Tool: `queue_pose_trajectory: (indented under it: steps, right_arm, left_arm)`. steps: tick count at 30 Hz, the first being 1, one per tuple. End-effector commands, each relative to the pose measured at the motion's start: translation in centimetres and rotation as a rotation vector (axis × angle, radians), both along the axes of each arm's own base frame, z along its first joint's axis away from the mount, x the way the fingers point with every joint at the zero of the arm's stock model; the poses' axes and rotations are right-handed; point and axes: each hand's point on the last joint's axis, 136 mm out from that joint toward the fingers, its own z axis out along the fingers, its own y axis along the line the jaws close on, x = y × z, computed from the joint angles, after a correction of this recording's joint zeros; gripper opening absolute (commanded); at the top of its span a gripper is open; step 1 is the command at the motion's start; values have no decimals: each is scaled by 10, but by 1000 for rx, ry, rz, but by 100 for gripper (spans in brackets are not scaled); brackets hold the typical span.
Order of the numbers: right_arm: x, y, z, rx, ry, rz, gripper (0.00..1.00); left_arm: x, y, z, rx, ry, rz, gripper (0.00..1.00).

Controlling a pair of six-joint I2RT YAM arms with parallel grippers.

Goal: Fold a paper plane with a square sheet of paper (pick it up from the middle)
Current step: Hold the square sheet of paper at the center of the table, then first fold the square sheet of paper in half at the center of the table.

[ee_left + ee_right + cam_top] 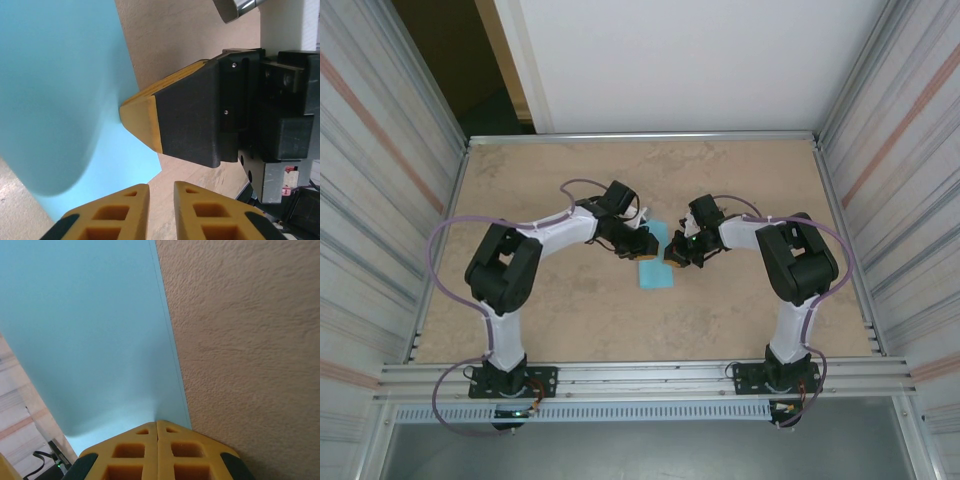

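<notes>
Square sheet of paper (655,272), light blue and showing as a narrow oblong, lies flat at mid-worktop (740,180) between the two arms. Right fingers (140,445) are pressed together, their tip resting on the paper just inside its long edge. Left fingers (125,200) stand slightly apart beside the paper's corner, with nothing visible between them.
</notes>
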Motion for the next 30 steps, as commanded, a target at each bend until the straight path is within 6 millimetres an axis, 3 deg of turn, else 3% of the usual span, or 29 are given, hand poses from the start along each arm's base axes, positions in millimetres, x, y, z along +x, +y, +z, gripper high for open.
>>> queue_pose_trajectory:
  steps: [1, 16, 30]
  right_arm:
    - [-56, -54, -76, -331, 207, -11, 0]
    - [-60, -55, -78, -346, 216, -12, 0]
    - [-67, -62, -82, -380, 236, -9, 0]
  left_arm:
    - [-2, -4, -7, -9, 31, -14, 20]
    - [-1, -13, -27, 17, 63, -31, 17]
    - [3, 7, -59, 107, 68, -31, 15]
